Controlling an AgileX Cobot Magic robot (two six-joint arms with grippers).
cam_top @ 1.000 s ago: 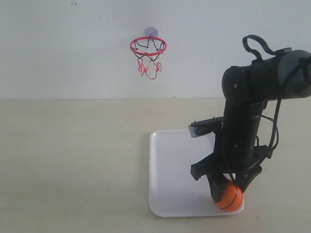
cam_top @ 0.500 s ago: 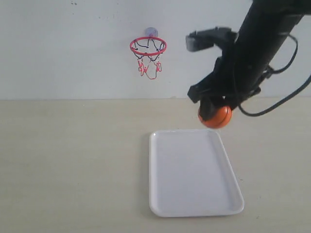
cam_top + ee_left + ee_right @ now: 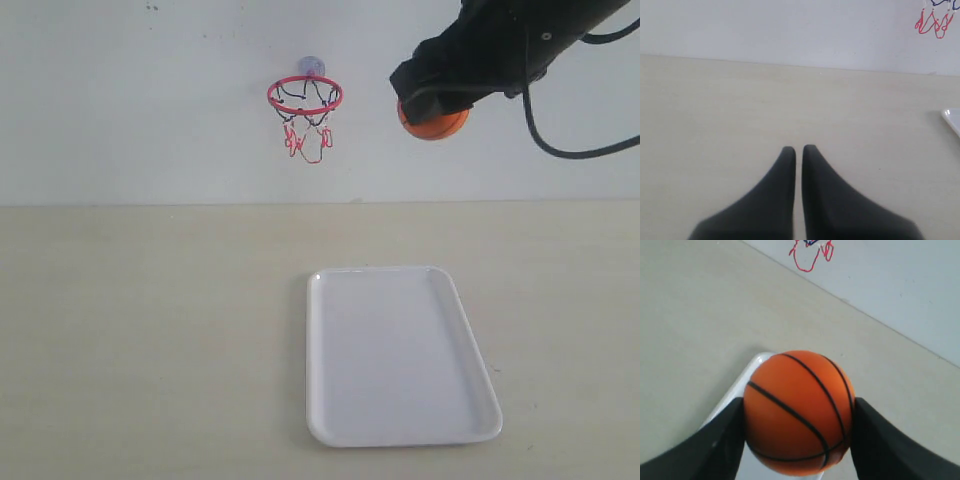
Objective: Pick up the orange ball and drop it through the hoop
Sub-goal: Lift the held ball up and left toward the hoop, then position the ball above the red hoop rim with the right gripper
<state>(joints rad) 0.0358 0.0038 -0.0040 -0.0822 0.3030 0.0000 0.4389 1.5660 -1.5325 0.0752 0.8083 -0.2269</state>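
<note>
The orange ball [image 3: 434,123] with black seams hangs high in the air, to the right of the hoop [image 3: 305,96] and about level with its red rim. My right gripper [image 3: 432,105] is shut on the ball, and its black fingers [image 3: 715,445] press both sides of the ball [image 3: 799,411] in the right wrist view. The hoop hangs on the white wall by a bluish suction cup, its black-and-red net below the rim; the net's ends [image 3: 810,254] show in the right wrist view. My left gripper [image 3: 798,150] is shut and empty above the table, out of the exterior view.
A white rectangular tray [image 3: 400,420] lies on the beige table below the held ball. A corner of the tray [image 3: 952,117] shows in the left wrist view. The white wall stands behind the table.
My right arm lifted the ball off the tray's near right corner, carried it up past the table's back edge, and now holds it near rim height right of the hoop.
</note>
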